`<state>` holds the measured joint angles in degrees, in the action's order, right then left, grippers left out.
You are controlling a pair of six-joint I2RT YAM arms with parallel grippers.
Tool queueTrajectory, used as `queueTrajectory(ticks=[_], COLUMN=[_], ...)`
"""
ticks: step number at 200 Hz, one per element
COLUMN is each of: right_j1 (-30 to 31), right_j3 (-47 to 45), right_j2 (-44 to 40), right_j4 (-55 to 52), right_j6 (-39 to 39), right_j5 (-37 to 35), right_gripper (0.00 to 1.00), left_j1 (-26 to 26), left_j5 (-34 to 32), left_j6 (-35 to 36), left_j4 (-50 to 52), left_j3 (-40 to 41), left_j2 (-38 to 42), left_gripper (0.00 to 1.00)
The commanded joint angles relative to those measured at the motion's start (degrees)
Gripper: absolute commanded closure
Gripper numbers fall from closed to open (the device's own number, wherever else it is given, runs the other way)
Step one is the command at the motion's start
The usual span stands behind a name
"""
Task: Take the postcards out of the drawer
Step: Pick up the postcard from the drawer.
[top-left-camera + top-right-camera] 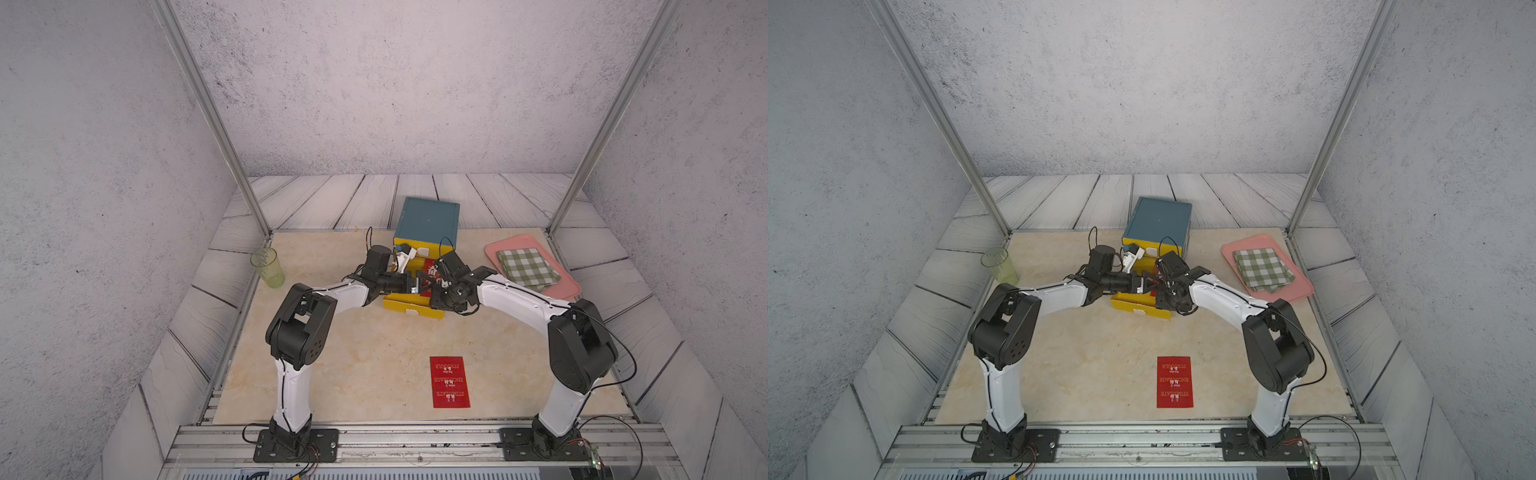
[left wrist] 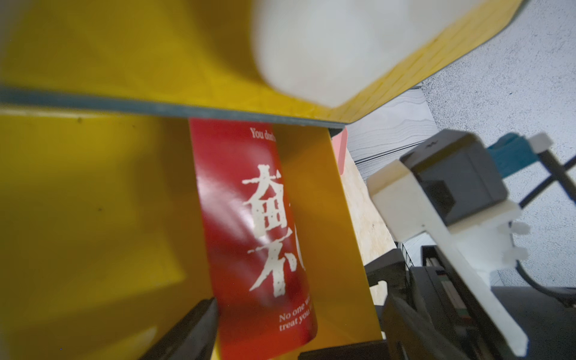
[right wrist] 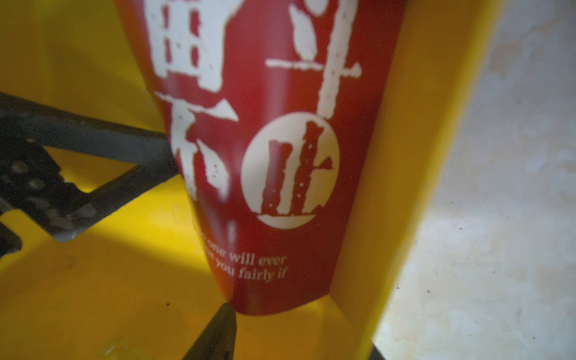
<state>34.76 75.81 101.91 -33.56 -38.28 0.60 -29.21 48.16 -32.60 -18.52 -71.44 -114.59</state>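
Postcard [image 3: 274, 174] in open drawer [image 1: 411, 306], bowed against its R side wall, long axis front-to-back. L gripper [image 1: 415, 286] spread wide, empty, one finger [image 2: 193, 327] at its inner edge. R gripper [image 1: 436, 282] part open, no grip seen, prob. nearer. Other postcard [image 1: 449, 381] out, near table [image 1: 332, 374] front edge.

"you fairly if" on postcard [image 3: 274, 187]

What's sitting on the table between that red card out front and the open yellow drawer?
Nothing: between the red card and the yellow drawer only bare tabletop shows, in both top views.
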Motion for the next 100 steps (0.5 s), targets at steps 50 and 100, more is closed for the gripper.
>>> queueTrajectory(ticks=[50,100], right_j1=[0.6,0.6], right_j3=[1.7,0.1], right_j2=[-2.4,-4.3], right_j4=[1.0,3.5], right_j6=[0.0,-1.0], right_j5=[-4.0,-5.3], right_gripper=[0.49,0.51], left_j1=[-0.7,-0.7], left_j5=[1.9,2.0], left_j6=[0.2,-0.1], left_j4=[-1.1,-1.4], left_j3=[-1.2,-1.2], left_j2=[0.6,0.6], left_gripper=[0.12,0.12])
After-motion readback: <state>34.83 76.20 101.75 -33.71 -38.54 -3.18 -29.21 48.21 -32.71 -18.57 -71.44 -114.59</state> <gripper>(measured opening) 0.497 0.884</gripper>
